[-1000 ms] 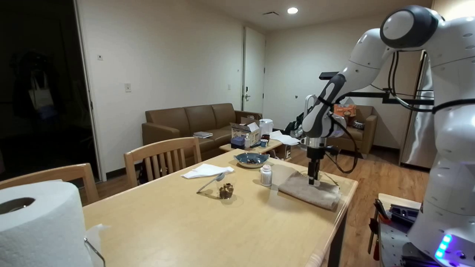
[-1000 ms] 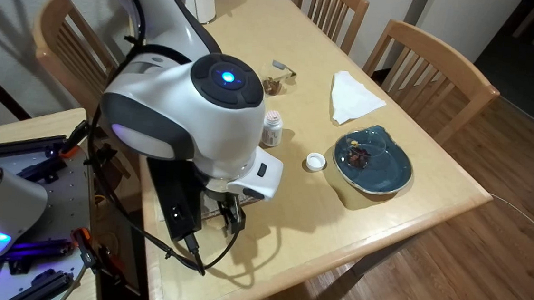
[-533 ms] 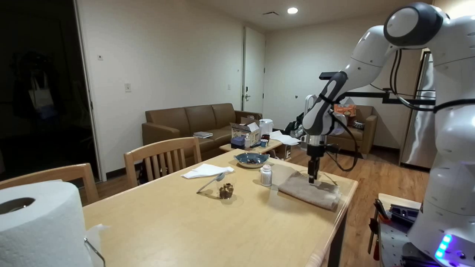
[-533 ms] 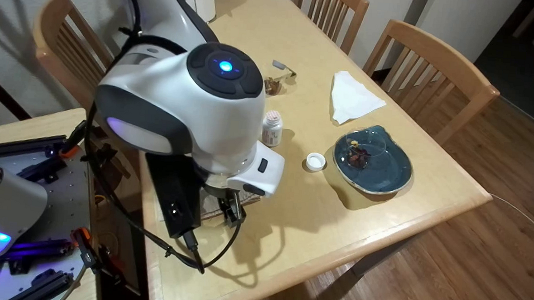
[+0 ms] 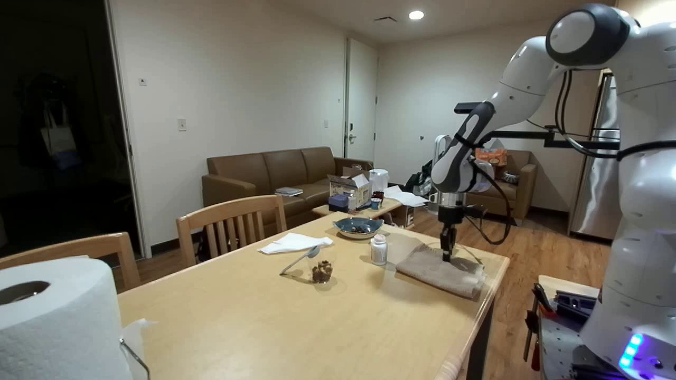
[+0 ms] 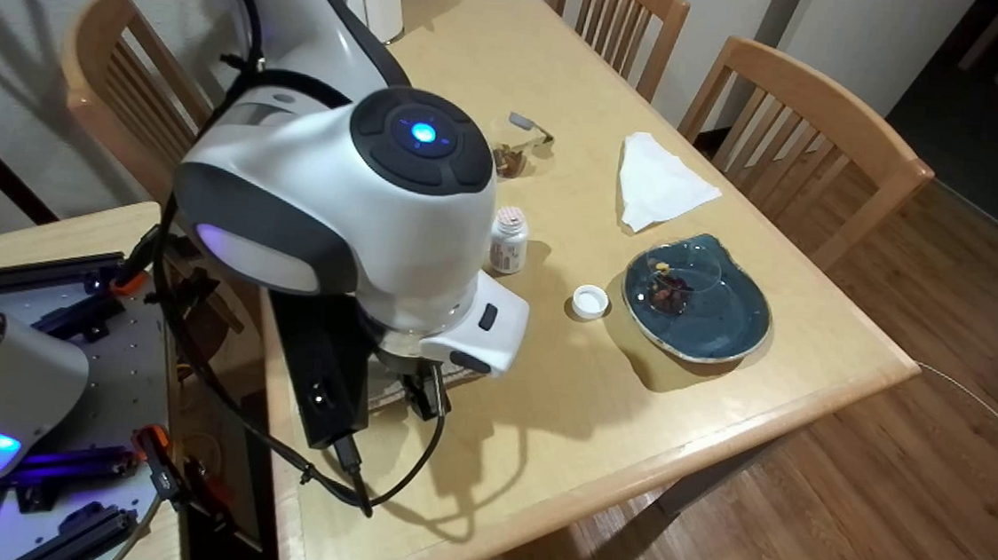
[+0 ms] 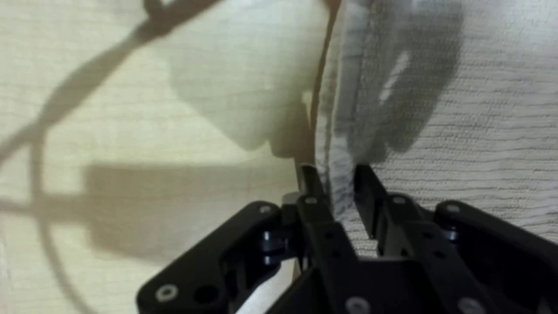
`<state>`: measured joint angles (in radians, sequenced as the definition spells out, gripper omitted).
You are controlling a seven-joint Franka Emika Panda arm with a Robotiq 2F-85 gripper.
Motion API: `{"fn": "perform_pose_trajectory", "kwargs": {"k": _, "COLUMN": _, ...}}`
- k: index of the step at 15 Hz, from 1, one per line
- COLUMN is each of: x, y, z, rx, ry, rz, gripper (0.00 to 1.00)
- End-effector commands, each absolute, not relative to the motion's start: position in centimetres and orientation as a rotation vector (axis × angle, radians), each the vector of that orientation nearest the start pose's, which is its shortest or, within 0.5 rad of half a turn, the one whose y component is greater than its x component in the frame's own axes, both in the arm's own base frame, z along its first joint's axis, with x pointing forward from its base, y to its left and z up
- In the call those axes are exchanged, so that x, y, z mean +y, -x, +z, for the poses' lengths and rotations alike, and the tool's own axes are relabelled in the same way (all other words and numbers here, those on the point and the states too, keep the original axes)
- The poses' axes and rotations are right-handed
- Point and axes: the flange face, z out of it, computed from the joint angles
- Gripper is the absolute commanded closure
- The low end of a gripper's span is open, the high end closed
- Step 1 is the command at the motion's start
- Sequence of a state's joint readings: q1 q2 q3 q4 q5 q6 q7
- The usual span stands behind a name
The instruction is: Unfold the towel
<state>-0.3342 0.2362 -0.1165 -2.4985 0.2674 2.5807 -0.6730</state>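
While the paper roll [image 5: 58, 322] looms at the left of an exterior view, partly cut off, we sweep right across the table [image 5: 296, 327]: a white napkin [image 5: 296, 243], then the clear cup [image 5: 329, 257], brown chunks [image 5: 322, 272] sitting at its bottom! A grey utensil [image 5: 300, 260] slants against it or just beside it, tough to call. Next comes the blue dish [image 6: 723, 324], and in it a see-through cup [image 6: 700, 271], outline faint, with dark red bits [image 6: 669, 295] and a yellow fleck [image 6: 661, 267]. Near the dish lies a loose white cap [image 6: 590, 301], open side up; the white bottle [image 5: 378, 253] stands upright, its contents hidden behind opaque walls. On to the towel [image 5: 428, 266], folded near the table's end, and mostly hidden in an exterior view by the arm [image 6: 380, 208]. And right at the towel's edge, the hand [image 7: 339, 174]! In the wrist view its fingers [image 7: 370, 192] are close together and soft of focus, the hem [image 7: 348, 87] between them, and whether they pinch it, I cannot tell.
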Motion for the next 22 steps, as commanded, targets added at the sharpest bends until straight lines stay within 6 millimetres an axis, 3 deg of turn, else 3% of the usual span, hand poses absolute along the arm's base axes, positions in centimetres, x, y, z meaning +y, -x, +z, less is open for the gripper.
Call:
{"fn": "perform_pose_trajectory", "kwargs": {"k": 1, "x": -20.29, "y": -40.27, "z": 18.05, "rx": 0.069, "ry": 2.986, "rz": 0.141, "gripper": 0.52}}
{"fn": "perform_pose_trajectory", "kwargs": {"k": 2, "x": -20.28, "y": -40.28, "z": 18.04, "rx": 0.076, "ry": 2.987, "rz": 0.142, "gripper": 0.51}}
{"fn": "perform_pose_trajectory", "kwargs": {"k": 3, "x": -20.30, "y": -40.26, "z": 18.01, "rx": 0.081, "ry": 2.987, "rz": 0.144, "gripper": 0.84}}
{"fn": "perform_pose_trajectory", "kwargs": {"k": 8, "x": -20.11, "y": -40.29, "z": 17.97, "rx": 0.104, "ry": 2.994, "rz": 0.155, "gripper": 0.97}}
{"fn": "perform_pose_trajectory", "kwargs": {"k": 10, "x": -19.96, "y": -40.32, "z": 17.98, "rx": 0.104, "ry": 2.998, "rz": 0.162, "gripper": 0.94}}
{"fn": "perform_pose_trajectory", "kwargs": {"k": 11, "x": -19.93, "y": -40.33, "z": 18.01, "rx": 0.113, "ry": 3.000, "rz": 0.155, "gripper": 0.66}}
{"fn": "perform_pose_trajectory", "kwargs": {"k": 13, "x": -19.91, "y": -40.33, "z": 18.00, "rx": 0.116, "ry": 3.004, "rz": 0.164, "gripper": 0.60}}
{"fn": "perform_pose_trajectory", "kwargs": {"k": 14, "x": -19.94, "y": -40.31, "z": 17.99, "rx": 0.119, "ry": 3.009, "rz": 0.166, "gripper": 0.90}}
{"fn": "perform_pose_trajectory", "kwargs": {"k": 17, "x": -19.86, "y": -40.29, "z": 18.05, "rx": 0.124, "ry": 3.012, "rz": 0.172, "gripper": 1.00}}
{"fn": "perform_pose_trajectory", "kwargs": {"k": 21, "x": -19.69, "y": -40.29, "z": 18.14, "rx": 0.129, "ry": 3.015, "rz": 0.174, "gripper": 0.98}}
{"fn": "perform_pose_trajectory", "kwargs": {"k": 22, "x": -19.65, "y": -40.26, "z": 18.21, "rx": 0.130, "ry": 3.014, "rz": 0.176, "gripper": 0.72}}
